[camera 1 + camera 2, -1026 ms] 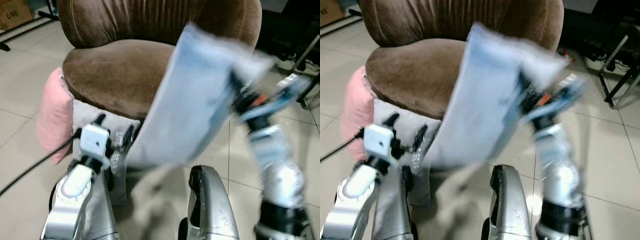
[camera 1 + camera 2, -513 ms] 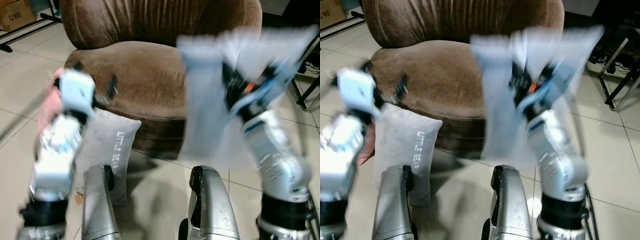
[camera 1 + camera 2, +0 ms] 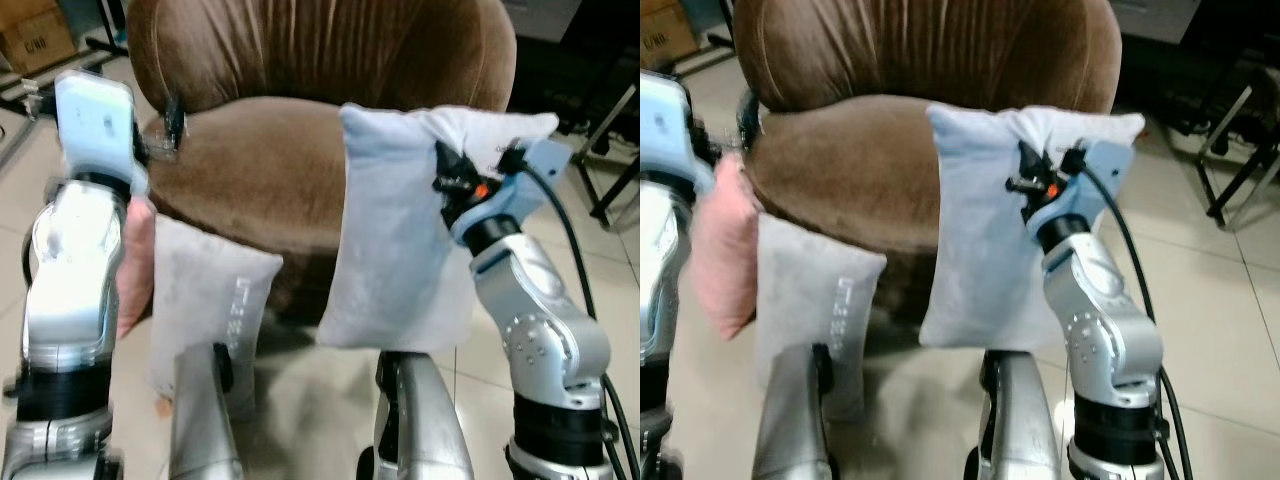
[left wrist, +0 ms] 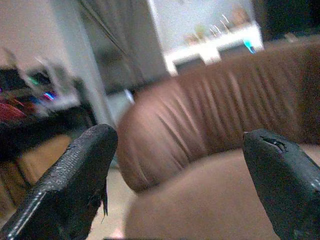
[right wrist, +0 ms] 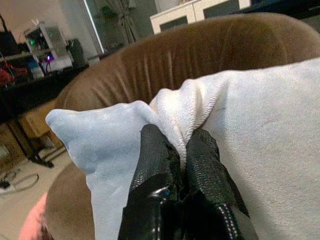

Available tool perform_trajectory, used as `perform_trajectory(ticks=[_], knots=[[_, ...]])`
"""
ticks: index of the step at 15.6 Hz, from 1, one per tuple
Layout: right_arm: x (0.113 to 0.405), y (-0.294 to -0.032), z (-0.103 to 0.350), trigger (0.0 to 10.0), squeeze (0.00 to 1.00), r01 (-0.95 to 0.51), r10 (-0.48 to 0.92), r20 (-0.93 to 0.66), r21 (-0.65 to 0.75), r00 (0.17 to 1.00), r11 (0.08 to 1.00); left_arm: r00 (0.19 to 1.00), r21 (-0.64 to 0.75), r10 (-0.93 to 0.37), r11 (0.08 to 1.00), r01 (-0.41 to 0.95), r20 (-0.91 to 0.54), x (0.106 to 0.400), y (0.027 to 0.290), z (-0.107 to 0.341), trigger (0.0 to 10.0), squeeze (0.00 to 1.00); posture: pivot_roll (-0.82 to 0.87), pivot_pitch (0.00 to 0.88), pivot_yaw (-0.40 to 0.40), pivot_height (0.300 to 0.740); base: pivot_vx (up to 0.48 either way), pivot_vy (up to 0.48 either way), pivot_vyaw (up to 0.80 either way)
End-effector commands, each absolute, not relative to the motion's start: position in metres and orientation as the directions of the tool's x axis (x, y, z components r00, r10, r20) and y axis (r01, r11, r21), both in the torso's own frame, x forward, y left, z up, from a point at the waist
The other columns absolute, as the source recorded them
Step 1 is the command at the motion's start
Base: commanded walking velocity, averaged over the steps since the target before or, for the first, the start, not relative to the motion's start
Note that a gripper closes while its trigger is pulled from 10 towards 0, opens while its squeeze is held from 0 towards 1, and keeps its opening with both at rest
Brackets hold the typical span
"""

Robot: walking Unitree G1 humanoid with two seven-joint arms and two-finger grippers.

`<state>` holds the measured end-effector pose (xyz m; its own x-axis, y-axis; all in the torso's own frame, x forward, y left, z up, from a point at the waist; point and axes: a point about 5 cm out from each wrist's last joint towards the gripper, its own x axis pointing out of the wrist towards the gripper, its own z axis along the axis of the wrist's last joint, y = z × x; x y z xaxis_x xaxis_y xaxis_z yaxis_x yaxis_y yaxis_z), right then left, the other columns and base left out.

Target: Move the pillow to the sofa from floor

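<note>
**Pillow in right claw, hanging at the seat's front edge**

Right claw (image 3: 1032, 172) is pinched tight on the top edge of the pale blue pillow (image 3: 980, 240) — the wrist view shows both fingers (image 5: 155, 165) closed on a bunched fold of fabric. Pillow hangs straight down from the grip, long axis vertical, lower edge well clear of the floor (image 3: 470, 340) and in front of the sofa (image 3: 300, 60).

Key relation: the seat (image 3: 260, 165) lies at 9–10 o'clock from the claw, behind the hanging pillow. Pillow top sits above seat level, its body drapes across the seat's front lip. My read: the move needs forward reach plus lift so the lower edge clears the lip before release.

Left claw (image 4: 175, 185) is raised at 10 o'clock near the seat's left edge, fingers spread wide, holding nothing. Right arm does the work.

Seat is brown, rounded, soft, bare — room enough to land it. Grey pillow (image 3: 205, 300) and pink pillow (image 3: 720, 250) lean against the sofa base at 9 o'clock, out of the path. Tile floor, cable (image 3: 1130, 260) trails off the right wrist.
</note>
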<state>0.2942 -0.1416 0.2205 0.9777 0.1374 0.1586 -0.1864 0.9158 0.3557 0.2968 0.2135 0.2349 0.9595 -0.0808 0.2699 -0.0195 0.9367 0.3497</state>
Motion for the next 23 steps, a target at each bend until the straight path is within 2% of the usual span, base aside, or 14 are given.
perform_trajectory(ticks=[1,4,8,23], knots=[[0.29,-0.144,0.238,10.0,0.0,-0.213,0.127,0.247,0.362,0.961,0.908,0.96,0.345,-0.154,0.936,0.066,0.235,0.293,0.2,0.227,10.0,0.0,-0.01,0.0,-0.066,0.51,0.0,0.0,0.0],[0.287,-0.145,0.231,10.0,0.0,-0.195,0.118,0.229,0.348,0.966,0.917,0.97,0.288,-0.159,0.952,0.102,0.184,0.275,0.189,0.199,10.0,0.0,-0.01,0.0,-0.072,0.53,0.0,0.0,0.0],[0.28,-0.144,0.209,10.0,0.0,-0.166,0.116,0.161,0.345,0.98,0.924,0.99,0.23,-0.121,0.968,0.1,0.078,0.255,0.19,0.158,10.0,0.0,-0.02,0.0,-0.072,0.575,0.0,0.0,0.0],[0.277,-0.15,0.195,10.0,0.0,-0.109,0.07,0.118,0.363,0.991,0.926,0.985,0.288,-0.147,0.951,0.117,0.085,0.247,0.182,0.15,10.0,0.0,-0.02,0.0,-0.063,0.72,0.0,0.0,0.0]])
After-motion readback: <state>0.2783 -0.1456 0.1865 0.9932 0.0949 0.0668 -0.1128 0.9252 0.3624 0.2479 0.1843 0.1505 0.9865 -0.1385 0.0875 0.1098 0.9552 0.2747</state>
